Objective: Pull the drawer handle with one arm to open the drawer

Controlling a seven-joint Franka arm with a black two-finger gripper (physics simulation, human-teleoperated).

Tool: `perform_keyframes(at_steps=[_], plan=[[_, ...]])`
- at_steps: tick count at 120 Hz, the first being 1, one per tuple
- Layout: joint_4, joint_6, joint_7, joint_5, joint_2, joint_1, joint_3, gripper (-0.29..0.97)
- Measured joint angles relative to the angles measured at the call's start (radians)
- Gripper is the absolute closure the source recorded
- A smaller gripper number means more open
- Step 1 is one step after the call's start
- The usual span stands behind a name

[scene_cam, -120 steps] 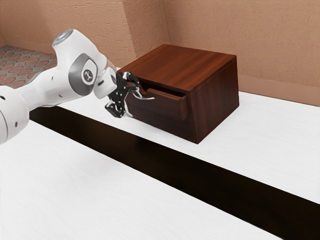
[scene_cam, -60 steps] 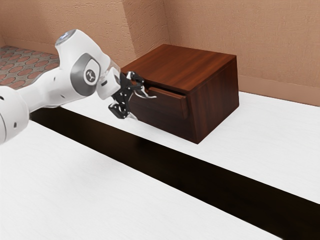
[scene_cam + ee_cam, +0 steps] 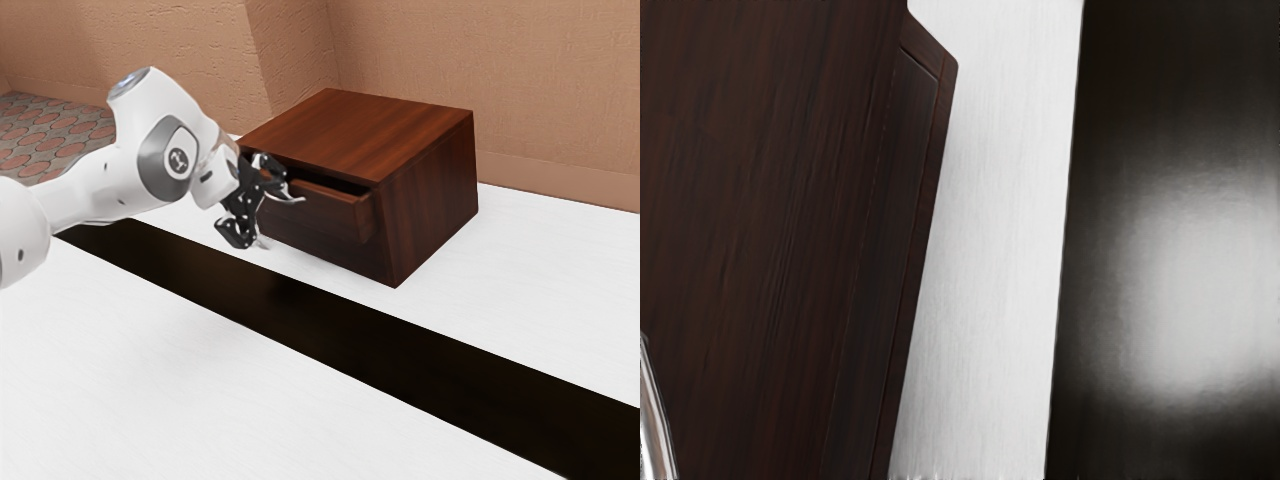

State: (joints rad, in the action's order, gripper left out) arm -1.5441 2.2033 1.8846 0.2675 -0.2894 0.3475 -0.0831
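At the drawer [image 3: 335, 212] edge — hand [image 3: 270, 188], handle [image 3: 293, 195]

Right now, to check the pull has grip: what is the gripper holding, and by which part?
The drawer handle, gripped by the gripper at its end toward the exterior view's left; the drawer stands slightly open.

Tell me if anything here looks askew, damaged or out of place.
Nothing stands out. The drawer sticks a little out of the cabinet, with the hand at its handle, which fits the pull. No damage or spill shows on the table.
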Motion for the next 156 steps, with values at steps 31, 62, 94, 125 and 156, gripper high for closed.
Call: perform_keyframes(at_steps=[31, 62, 94, 125, 156], plan=[[-0.051, 0.002, -0.001, 0.003, 0.049, 0.009, 0.001, 0.20], [-0.106, 0.004, -0.003, 0.004, 0.093, 0.017, 0.001, 0.13], [-0.155, 0.011, -0.005, 0.003, 0.129, 0.029, 0.003, 0.06], [-0.214, 0.018, -0.007, 0.012, 0.182, 0.041, 0.003, 0.01], [-0.268, 0.031, -0.008, 0.017, 0.214, 0.042, 0.003, -0.01]])
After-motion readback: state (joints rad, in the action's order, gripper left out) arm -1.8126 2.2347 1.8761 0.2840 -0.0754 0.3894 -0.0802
